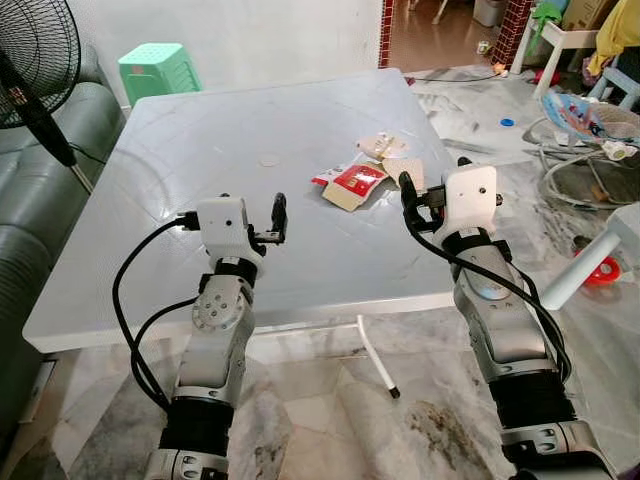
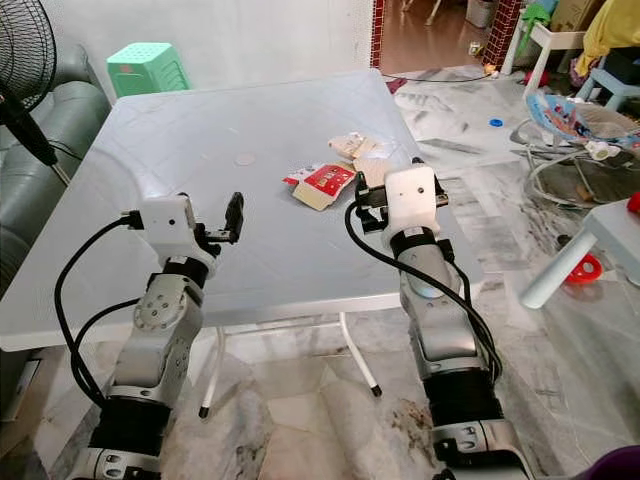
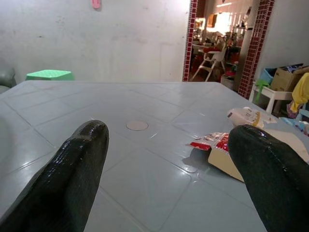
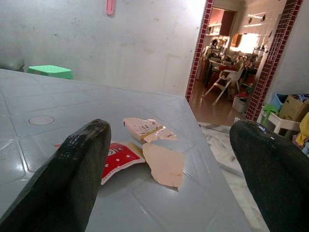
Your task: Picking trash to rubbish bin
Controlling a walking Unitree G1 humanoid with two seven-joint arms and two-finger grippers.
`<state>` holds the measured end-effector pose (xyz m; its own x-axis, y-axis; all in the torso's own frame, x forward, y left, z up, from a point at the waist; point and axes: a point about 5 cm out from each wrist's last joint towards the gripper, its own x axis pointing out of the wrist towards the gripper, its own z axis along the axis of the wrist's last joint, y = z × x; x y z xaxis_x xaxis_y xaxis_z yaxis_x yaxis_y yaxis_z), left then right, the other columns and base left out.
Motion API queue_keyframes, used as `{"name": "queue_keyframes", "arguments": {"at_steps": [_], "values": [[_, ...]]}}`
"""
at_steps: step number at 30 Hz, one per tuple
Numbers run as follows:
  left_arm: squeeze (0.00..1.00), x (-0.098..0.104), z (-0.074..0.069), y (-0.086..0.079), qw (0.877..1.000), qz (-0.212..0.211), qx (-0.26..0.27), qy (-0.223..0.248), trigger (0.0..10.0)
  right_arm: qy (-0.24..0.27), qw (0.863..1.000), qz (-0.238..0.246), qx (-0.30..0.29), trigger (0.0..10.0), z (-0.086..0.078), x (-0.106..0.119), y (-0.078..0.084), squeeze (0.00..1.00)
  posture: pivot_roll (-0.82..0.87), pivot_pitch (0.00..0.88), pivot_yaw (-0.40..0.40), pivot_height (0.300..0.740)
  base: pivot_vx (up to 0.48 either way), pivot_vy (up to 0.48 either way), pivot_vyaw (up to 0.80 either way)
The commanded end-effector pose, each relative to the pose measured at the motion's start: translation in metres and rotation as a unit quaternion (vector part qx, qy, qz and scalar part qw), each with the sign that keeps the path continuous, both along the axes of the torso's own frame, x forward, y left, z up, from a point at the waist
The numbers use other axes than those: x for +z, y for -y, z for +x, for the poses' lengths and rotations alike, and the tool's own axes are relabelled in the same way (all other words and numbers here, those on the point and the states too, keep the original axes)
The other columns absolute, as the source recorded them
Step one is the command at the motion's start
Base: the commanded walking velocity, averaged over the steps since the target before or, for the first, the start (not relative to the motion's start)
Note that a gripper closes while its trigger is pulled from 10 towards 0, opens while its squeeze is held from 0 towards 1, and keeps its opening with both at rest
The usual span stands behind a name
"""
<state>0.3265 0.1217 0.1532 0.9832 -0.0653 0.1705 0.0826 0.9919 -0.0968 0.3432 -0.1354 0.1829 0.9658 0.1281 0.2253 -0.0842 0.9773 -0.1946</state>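
Fingers spread wide, your left pincer (image 1: pixel 268 222) hovers over the pale grey plastic worktop (image 1: pixel 200 150); red-and-cardboard torn wrapper trash (image 1: pixel 352 184) lies between, just ahead of your wide-open right pincer (image 1: pixel 425 192).

Nothing here is showing readable text. The red wrapper (image 1: pixel 355 181) on the table (image 1: pixel 200 150) is carrying print too small to read.
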Motion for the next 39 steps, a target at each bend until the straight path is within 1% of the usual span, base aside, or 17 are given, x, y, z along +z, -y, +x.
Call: {"name": "queue_keyframes", "arguments": {"at_steps": [1, 17, 19, 21, 26, 30, 35, 39], "values": [[0.00, 0.0017, -0.0006, -0.0015, 1.000, 0.002, 0.004, 0.001, 10.0, 0.017, 1.000, -0.001, 0.006, 10.0, -0.0006, 0.0076, -0.0014, 0.00, -0.08, 0.021, 0.053, 0.740, 0.000, -0.334, 0.00], [0.00, -0.0001, 0.0002, -0.0044, 1.000, 0.001, 0.012, -0.006, 10.0, 0.017, 1.000, -0.001, 0.007, 10.0, -0.0010, 0.0074, -0.0016, 0.00, -0.08, 0.023, 0.054, 0.740, 0.000, -0.328, 0.00], [0.00, -0.0001, 0.0002, -0.0047, 1.000, 0.000, 0.013, -0.007, 10.0, 0.017, 1.000, -0.001, 0.007, 10.0, -0.0009, 0.0075, -0.0016, 0.00, -0.08, 0.023, 0.054, 0.740, 0.000, 0.000, 0.00], [0.00, 0.0013, 0.0003, -0.0065, 1.000, -0.009, 0.019, -0.001, 10.0, 0.017, 1.000, -0.001, 0.008, 10.0, -0.0008, 0.0076, -0.0020, 0.00, -0.08, 0.022, 0.054, 0.740, 0.000, 0.000, 0.00], [0.00, 0.0035, 0.0008, -0.0067, 1.000, -0.003, 0.023, 0.005, 10.0, 0.018, 1.000, -0.002, 0.010, 10.0, -0.0009, 0.0077, -0.0025, 0.00, -0.08, 0.021, 0.055, 0.740, 0.000, 0.000, 0.00], [0.00, 0.0035, 0.0024, -0.0095, 1.000, -0.007, 0.029, 0.001, 10.0, 0.026, 1.000, -0.008, 0.014, 10.0, -0.0006, 0.0107, -0.0034, 0.00, -0.08, 0.018, 0.054, 0.740, 0.000, 0.000, 0.00], [0.00, 0.0085, 0.0004, -0.0111, 0.999, -0.014, 0.021, 0.021, 10.0, 0.029, 0.999, -0.010, 0.015, 10.0, -0.0008, 0.0114, -0.0036, 0.00, -0.07, 0.020, 0.056, 0.740, 0.000, 0.000, 0.00], [0.00, 0.0095, 0.0000, -0.0099, 1.000, -0.013, 0.016, 0.023, 10.0, 0.036, 0.999, -0.011, 0.022, 10.0, -0.0018, 0.0129, -0.0047, 0.00, -0.08, 0.020, 0.059, 0.740, 0.422, 0.000, 0.00]]}}
